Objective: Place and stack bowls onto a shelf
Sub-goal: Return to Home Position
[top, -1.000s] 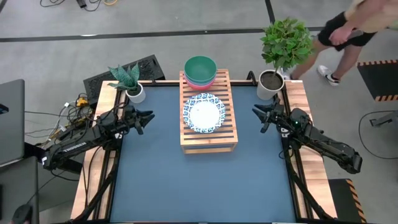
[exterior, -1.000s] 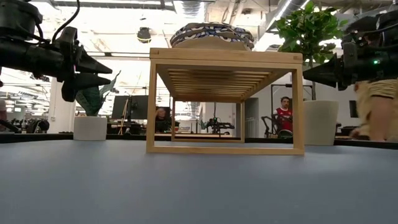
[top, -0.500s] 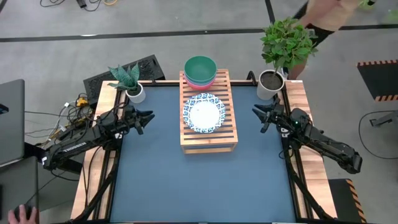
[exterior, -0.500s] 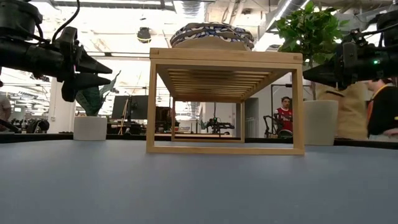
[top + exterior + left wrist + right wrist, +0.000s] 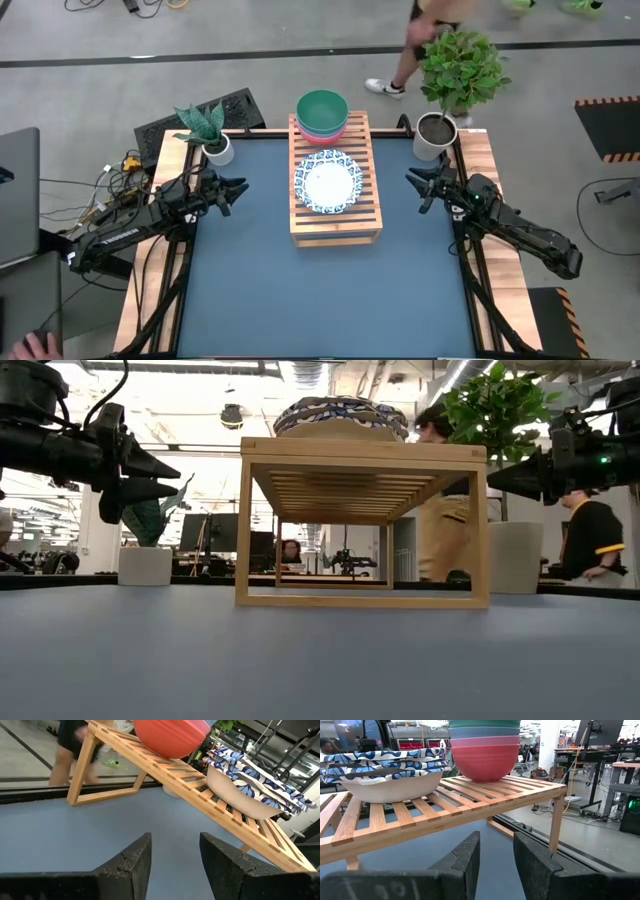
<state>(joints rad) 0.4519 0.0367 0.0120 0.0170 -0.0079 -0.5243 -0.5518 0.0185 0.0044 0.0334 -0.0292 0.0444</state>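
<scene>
The shelf (image 5: 335, 180) stands on the blue tabletop (image 5: 330, 290), a little toward 12 o'clock from the table's centre, exactly where it stood a second ago. All the bowls rest on its slats as before. The teal-green bowl (image 5: 322, 105) sits nested in a stack of blue, pink and red bowls at the shelf's 12 o'clock end. The three patterned bowls (image 5: 327, 181) are stacked one in the other at the middle of the top. Neither arm has shifted. The left gripper (image 5: 236, 190) hangs off the table at the shelf's 9 o'clock, well apart from it, fingers released and holding nothing. The right gripper (image 5: 414, 190) mirrors it at 3 o'clock, its fingers likewise parted and empty, both pointing in toward the shelf. The rest of the tabletop shows plain blue, with a spiky plant in a white pot (image 5: 218, 150) at the 10 o'clock corner and a leafy plant in a white pot (image 5: 433, 137) at the 2 o'clock corner. What has changed lies in the room. A person (image 5: 415, 40) who was out past 2 o'clock a second ago now crosses the grey floor at about 1 o'clock, just left of the leafy plant. In the low view that tan-clothed figure now shows through the shelf's right side. Another person in a dark shirt (image 5: 590, 535) stands far right beneath the right gripper.
</scene>
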